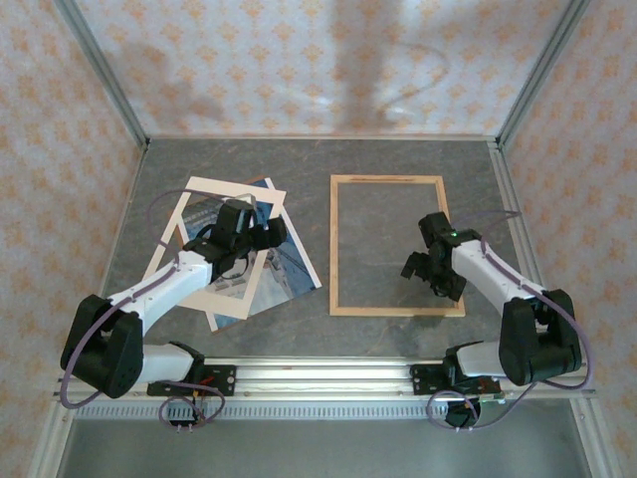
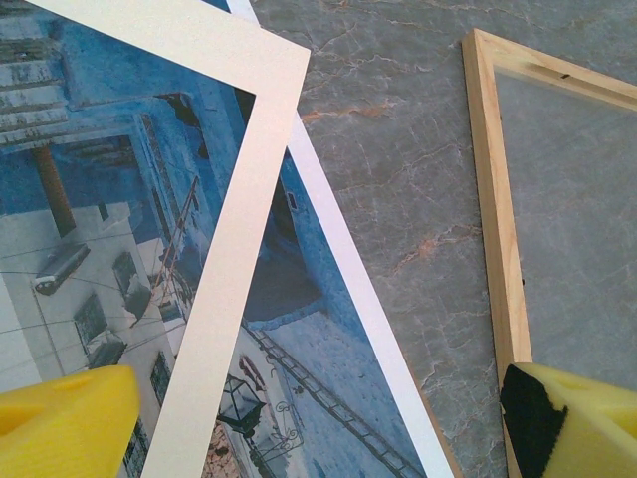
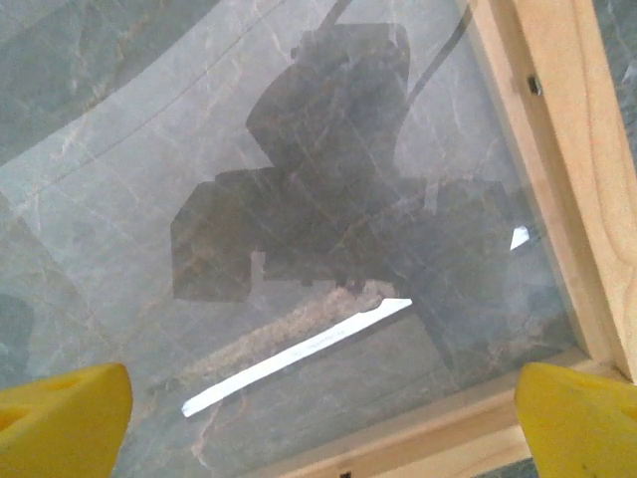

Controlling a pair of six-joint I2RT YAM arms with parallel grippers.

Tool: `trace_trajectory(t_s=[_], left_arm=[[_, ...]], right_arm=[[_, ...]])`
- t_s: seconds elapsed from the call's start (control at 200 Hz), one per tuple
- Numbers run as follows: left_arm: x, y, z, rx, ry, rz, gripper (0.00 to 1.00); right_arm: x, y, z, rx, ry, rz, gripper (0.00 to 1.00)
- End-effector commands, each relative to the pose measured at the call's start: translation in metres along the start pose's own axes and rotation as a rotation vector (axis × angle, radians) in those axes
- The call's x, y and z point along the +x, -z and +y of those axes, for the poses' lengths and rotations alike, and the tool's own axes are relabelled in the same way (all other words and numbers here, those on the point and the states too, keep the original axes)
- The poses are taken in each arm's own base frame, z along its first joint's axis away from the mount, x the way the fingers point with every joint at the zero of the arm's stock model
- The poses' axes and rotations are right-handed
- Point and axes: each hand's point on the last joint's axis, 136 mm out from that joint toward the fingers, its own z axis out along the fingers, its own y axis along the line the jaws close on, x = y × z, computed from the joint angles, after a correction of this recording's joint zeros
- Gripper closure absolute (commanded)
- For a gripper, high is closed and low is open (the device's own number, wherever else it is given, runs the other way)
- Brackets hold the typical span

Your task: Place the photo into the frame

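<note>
The photo [image 1: 295, 267], a blue-walled street print with a white border, lies face up at the table's left, and a cream mat board [image 1: 221, 189] covers most of it. In the left wrist view the photo [image 2: 309, 339] shows beside the mat [image 2: 244, 239]. My left gripper [image 1: 269, 237] hovers over them, open, its yellow pads [image 2: 65, 423] wide apart and holding nothing. The light wood frame [image 1: 336, 249] lies flat at centre right. My right gripper [image 1: 418, 267] is open above the frame's near right part, over its glass [image 3: 299, 199], near the wood corner [image 3: 567, 159].
A brown backing board [image 1: 213, 321] sticks out from under the photo at its far edge. Grey marble tabletop [image 2: 398, 149] separates the photo from the frame [image 2: 496, 229]. Patterned walls enclose the table on three sides.
</note>
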Motion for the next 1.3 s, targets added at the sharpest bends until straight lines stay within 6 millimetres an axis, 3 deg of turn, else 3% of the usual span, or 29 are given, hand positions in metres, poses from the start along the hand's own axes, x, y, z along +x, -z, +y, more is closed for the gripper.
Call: trace_trajectory(t_s=[0.0, 0.315, 0.901, 1.036, 1.151, 1.296], left_arm=[[-0.001, -0.002, 0.0, 0.004, 0.017, -0.004, 0.05], [0.003, -0.005, 0.0, 0.006, 0.019, 0.008, 0.05], [0.003, -0.008, 0.001, 0.001, 0.013, 0.011, 0.05], [0.004, -0.009, 0.002, -0.001, 0.012, 0.014, 0.05], [0.003, -0.011, 0.002, -0.008, 0.009, 0.013, 0.05], [0.0, -0.01, 0.006, -0.037, -0.005, 0.01, 0.05]], right_arm=[[0.02, -0.002, -0.009, 0.026, -0.025, 0.07, 0.02], [0.022, -0.019, -0.017, 0.093, -0.015, 0.101, 0.03], [0.012, -0.038, -0.005, -0.015, -0.041, 0.068, 0.02], [0.004, -0.026, -0.002, -0.035, -0.012, 0.024, 0.02], [-0.007, -0.005, 0.0, -0.049, 0.031, -0.038, 0.02], [-0.02, 0.026, 0.018, -0.1, 0.106, -0.142, 0.02]])
